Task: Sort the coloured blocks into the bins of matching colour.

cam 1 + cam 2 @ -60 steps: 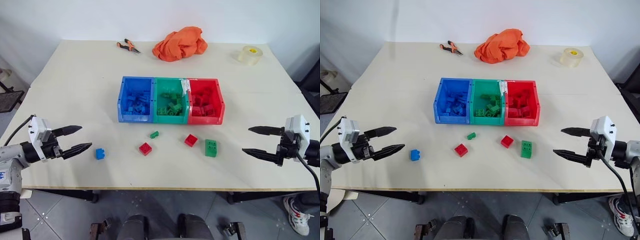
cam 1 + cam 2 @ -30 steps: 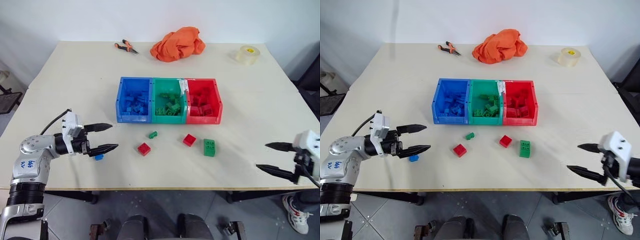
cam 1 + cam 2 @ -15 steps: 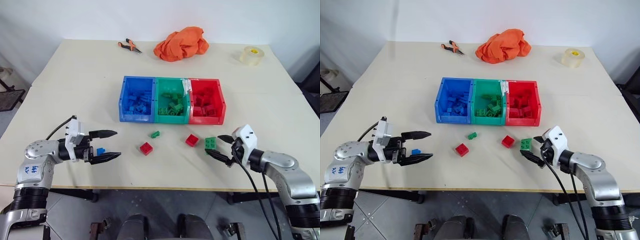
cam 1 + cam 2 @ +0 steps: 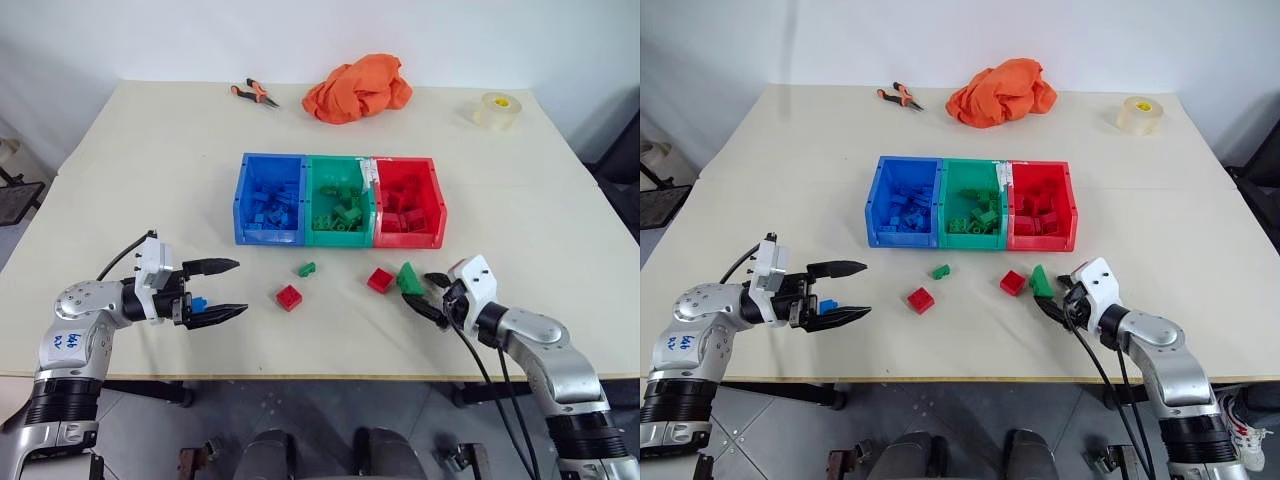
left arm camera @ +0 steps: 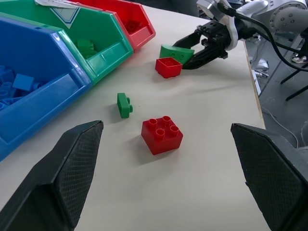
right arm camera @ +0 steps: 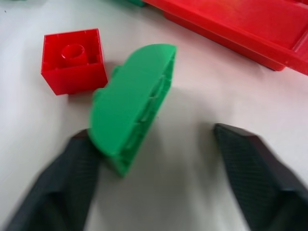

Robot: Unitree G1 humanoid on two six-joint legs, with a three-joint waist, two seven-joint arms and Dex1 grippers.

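Bins: three joined, blue [image 4: 270, 200], green [image 4: 338, 201], red [image 4: 409, 202], mid-bench, each holding bricks of its colour.
Loose blocks: five near the front edge – two red [image 4: 289, 297] [image 4: 380, 280], one small green [image 4: 307, 269], one large green [image 4: 409, 279] tipped on edge, one blue [image 4: 199, 303].
Left end effector [image 4: 227, 289]: released, fingers wide, blue block on the table below them.
Right end effector [image 4: 428, 294]: one finger touching the large green block; grasp cannot be told.
Other: one orange cloth [image 4: 358, 87], pliers [image 4: 252, 93], tape roll [image 4: 497, 109] along the back edge.
Writing: none readable.

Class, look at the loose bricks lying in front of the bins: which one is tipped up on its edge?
The large green brick beside the right gripper. It stands tilted against one finger, while the other loose bricks lie flat.
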